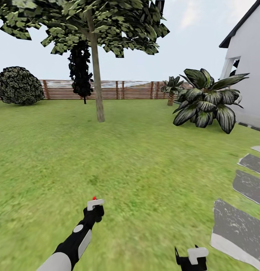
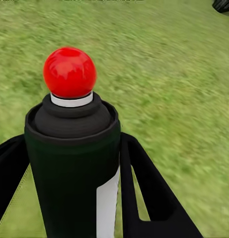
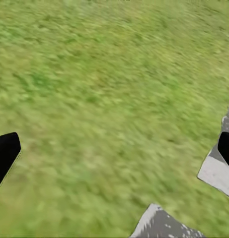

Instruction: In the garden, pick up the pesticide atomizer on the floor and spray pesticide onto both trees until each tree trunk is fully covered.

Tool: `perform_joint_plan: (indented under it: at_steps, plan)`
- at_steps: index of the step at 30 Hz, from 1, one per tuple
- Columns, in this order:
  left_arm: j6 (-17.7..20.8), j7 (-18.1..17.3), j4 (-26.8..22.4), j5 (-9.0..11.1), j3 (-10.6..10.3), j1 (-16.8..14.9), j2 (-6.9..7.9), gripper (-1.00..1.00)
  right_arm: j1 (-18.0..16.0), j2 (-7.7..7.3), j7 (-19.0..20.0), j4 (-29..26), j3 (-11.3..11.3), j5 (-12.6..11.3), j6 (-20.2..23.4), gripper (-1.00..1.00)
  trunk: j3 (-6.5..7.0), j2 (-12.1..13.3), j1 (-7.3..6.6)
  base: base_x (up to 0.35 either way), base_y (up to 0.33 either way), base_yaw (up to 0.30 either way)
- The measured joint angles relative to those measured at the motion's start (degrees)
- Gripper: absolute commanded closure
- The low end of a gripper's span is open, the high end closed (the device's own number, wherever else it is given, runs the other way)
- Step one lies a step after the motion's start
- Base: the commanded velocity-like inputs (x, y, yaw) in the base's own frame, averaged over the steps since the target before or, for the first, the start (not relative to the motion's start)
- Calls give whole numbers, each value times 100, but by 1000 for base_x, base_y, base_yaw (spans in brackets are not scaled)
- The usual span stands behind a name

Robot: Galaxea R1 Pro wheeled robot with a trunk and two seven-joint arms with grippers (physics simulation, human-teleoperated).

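My left hand (image 2: 69, 198) grips pesticide atomizer (image 2: 72, 163), upright, red nozzle (image 2: 69, 73) pointing ahead. Tree trunk (image 1: 96, 82) stands straight ahead across lawn (image 1: 145, 169), well apart; left arm nearer. My right hand (image 1: 192, 258) open, empty, near stepping stones (image 1: 239, 226).

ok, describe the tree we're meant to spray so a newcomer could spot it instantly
Start at the slat fence along the back of the lawn. In front of it, left of centre, stands one tall tree with a straight bare trunk and a high blocky green crown. The near-black conifer behind it is narrower, and the palm-like plant to its right is short and trunkless.
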Motion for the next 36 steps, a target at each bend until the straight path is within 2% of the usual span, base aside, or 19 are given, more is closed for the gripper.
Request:
perform_joint_plan:
  at_steps: [10,27,36]
  plan:
    - [-2,0,0,0,-5,1,0,100,0,0,0,2,0,-1,2,-100,0,0,0,340,130,0]
    - [6,0,0,0,-5,0,0,100,0,0,0,1,0,-1,2,-100,0,0,0,348,14,0]
    - [6,0,1,0,-4,0,0,100,0,0,0,2,0,0,2,-100,0,0,0,350,108,0]
